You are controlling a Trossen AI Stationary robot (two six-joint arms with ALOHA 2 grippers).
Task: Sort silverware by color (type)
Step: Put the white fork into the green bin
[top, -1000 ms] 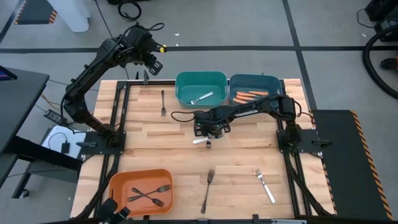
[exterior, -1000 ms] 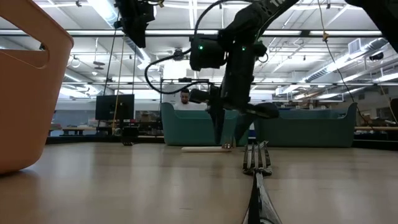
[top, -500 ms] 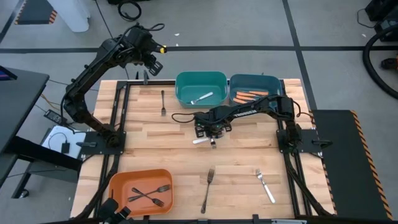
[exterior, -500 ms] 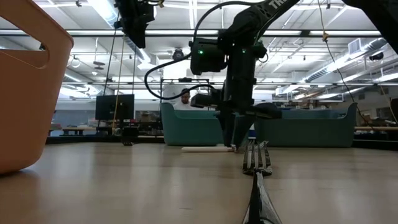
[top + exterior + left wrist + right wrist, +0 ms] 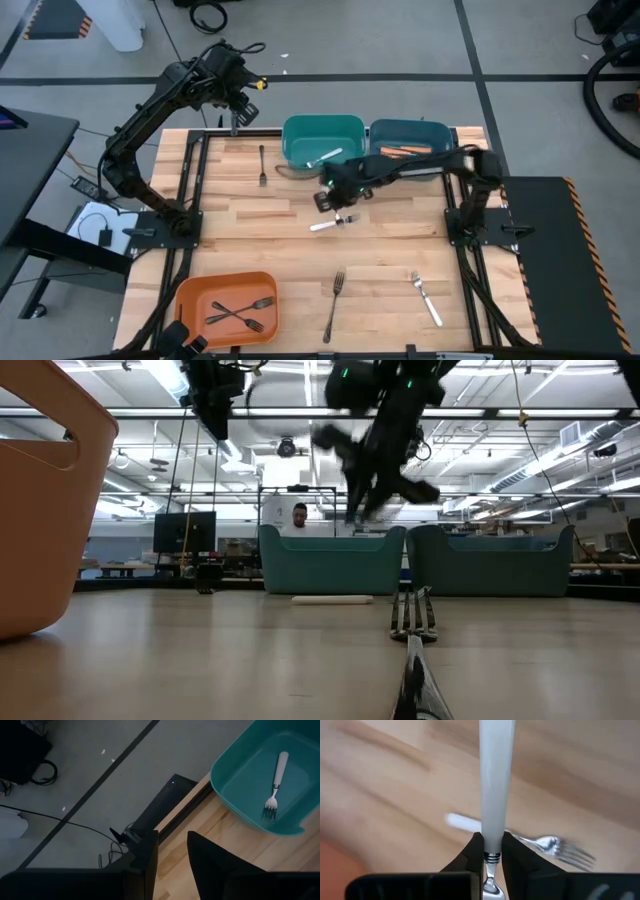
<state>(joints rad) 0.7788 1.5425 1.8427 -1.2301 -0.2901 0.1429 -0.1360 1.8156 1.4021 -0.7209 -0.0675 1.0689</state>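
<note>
My right gripper (image 5: 335,196) hangs above the table's middle, in front of the teal bin (image 5: 322,128), shut on a white-handled fork (image 5: 495,780). A second white-handled fork (image 5: 331,224) lies flat on the table beneath it. My left gripper (image 5: 172,852) stands open and empty, high over the table's far left edge (image 5: 237,112). On the table lie a dark fork (image 5: 262,165) at the far left, another dark fork (image 5: 334,300) near the front, and a pale fork (image 5: 425,297) to the front right. My right gripper pinches the fork between its two fingers where the white handle meets the metal neck (image 5: 492,851). The fingers come from above, slanting down. The handle sticks out past the fingertips, the neck runs back between them. The fork is lifted clear of the table.
The teal bin holds a white-handled fork (image 5: 325,158). The blue bin (image 5: 440,130) beside it holds orange-handled forks (image 5: 405,151). An orange bin (image 5: 200,290) at the front left holds two black forks (image 5: 240,313). A person shows beyond the table (image 5: 300,517).
My right gripper has shut on one of the two white-handled forks lying together and has risen with it, shifting slightly toward the teal bin and rolling. That fork is lifted clear; the other white-handled fork stays on the table.
</note>
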